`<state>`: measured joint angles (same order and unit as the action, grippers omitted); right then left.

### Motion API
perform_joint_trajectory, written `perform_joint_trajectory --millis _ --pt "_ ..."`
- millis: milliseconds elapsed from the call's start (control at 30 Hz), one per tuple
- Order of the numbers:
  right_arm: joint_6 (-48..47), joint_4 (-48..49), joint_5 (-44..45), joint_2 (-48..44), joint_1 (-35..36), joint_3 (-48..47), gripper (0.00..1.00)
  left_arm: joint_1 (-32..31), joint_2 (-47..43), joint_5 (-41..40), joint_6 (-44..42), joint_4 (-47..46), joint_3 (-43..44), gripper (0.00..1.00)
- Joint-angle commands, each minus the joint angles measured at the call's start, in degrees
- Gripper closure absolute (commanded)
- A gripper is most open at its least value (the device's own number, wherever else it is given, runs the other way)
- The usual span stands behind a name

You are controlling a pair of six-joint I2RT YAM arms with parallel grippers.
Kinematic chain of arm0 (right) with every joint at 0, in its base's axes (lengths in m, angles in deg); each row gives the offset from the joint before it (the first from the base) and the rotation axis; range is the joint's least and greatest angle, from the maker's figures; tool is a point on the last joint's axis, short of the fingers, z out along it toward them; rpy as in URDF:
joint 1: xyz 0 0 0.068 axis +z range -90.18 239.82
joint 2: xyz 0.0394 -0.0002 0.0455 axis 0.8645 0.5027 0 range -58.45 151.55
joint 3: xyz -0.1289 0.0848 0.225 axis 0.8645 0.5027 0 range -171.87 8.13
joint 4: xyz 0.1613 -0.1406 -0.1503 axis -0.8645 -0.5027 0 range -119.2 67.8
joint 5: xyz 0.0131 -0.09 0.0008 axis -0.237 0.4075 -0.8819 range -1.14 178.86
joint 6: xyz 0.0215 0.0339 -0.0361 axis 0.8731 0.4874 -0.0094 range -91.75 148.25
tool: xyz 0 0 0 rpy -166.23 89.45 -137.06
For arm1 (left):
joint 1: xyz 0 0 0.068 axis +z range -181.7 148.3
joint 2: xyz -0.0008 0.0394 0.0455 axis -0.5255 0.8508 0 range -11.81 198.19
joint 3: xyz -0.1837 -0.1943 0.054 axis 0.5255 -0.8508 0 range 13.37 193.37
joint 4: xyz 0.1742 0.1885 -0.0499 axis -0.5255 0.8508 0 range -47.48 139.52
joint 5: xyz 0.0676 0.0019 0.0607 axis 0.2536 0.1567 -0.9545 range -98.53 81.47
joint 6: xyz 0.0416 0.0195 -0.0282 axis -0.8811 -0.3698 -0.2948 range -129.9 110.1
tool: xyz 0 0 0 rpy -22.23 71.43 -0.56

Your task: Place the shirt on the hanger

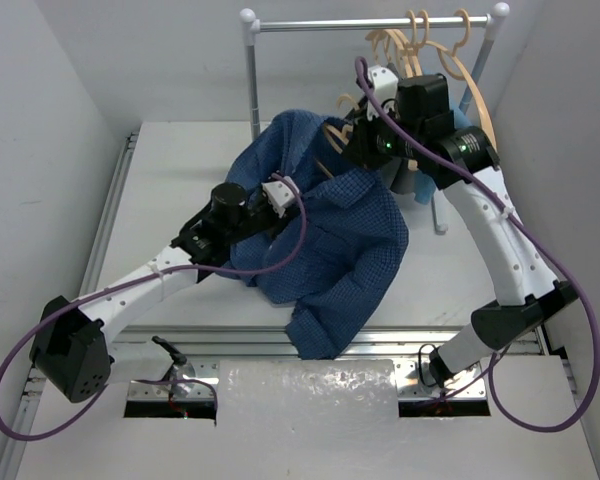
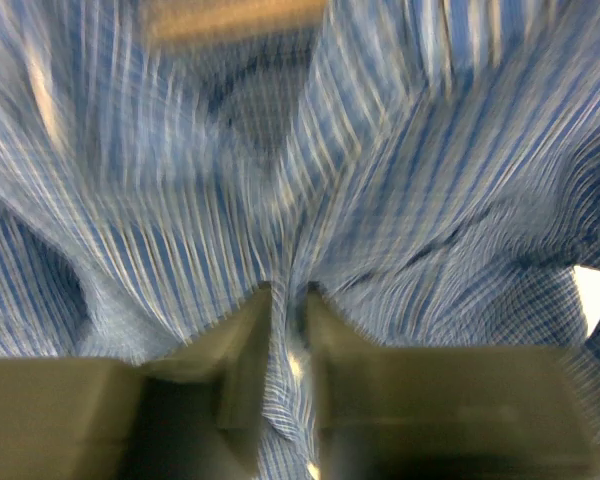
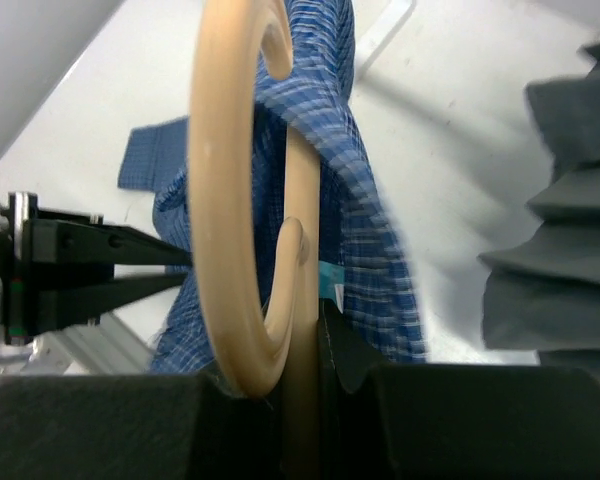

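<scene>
Shirt (image 1: 330, 235), top view: bunched and lifted over tabletop (image 1: 170, 170), hung between both arms, hanger (image 1: 332, 130) partly inside at collar end. Judged about midway; shoulders not yet seated.

Left wrist view: left pincer (image 2: 288, 300) clenched on a fabric fold, cloth fanning directly ahead.

Right wrist view: right pincer (image 3: 302, 370) clamped on hanger neck, hook just above, shirt draped close behind.

I am seeing the blue checked shirt (image 1: 350, 235) draping crumpled over the table (image 1: 180, 170), its upper fabric bunching against the pale wooden hanger (image 3: 212, 200).
</scene>
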<state>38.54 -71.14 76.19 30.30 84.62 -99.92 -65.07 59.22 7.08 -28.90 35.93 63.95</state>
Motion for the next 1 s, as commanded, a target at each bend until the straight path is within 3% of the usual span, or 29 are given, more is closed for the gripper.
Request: perform_joint_trajectory --millis 0,100,167,333,500,667,767,967 --pt "-1.4 3.6 3.3 0.9 -1.7 -7.9 1.00 0.6 1.1 -4.7 2.4 1.9 0.1 0.78" --pt "-0.7 4.2 6.1 1.6 -1.6 -8.1 1.00 0.5 1.7 -5.8 2.7 3.2 3.5 0.50" --pt "-0.4 4.9 8.2 1.6 -1.6 -8.1 1.00 0.6 1.7 -8.1 2.1 5.8 6.0 0.11" --pt "1.2 9.6 10.9 1.4 -1.6 -7.5 1.00 0.7 1.0 -10.3 1.1 11.6 10.3 0.10" --pt "3.9 10.1 5.5 1.9 -1.6 -8.1 1.00 0.6 -0.5 -9.6 2.0 16.6 11.3 0.10" --pt "6.8 20.4 8.8 -6.0 -1.6 8.1 1.00 0.7 -1.2 -14.3 0.6 18.0 10.8 0.10" --pt "8.0 25.9 13.0 -8.7 -1.6 11.5 1.00 0.9 -1.2 -15.4 -0.2 17.8 10.3 0.10" --pt "8.6 20.6 21.0 1.7 -1.6 -3.5 1.00 1.1 -0.6 -15.4 0.0 17.3 10.2 0.10"
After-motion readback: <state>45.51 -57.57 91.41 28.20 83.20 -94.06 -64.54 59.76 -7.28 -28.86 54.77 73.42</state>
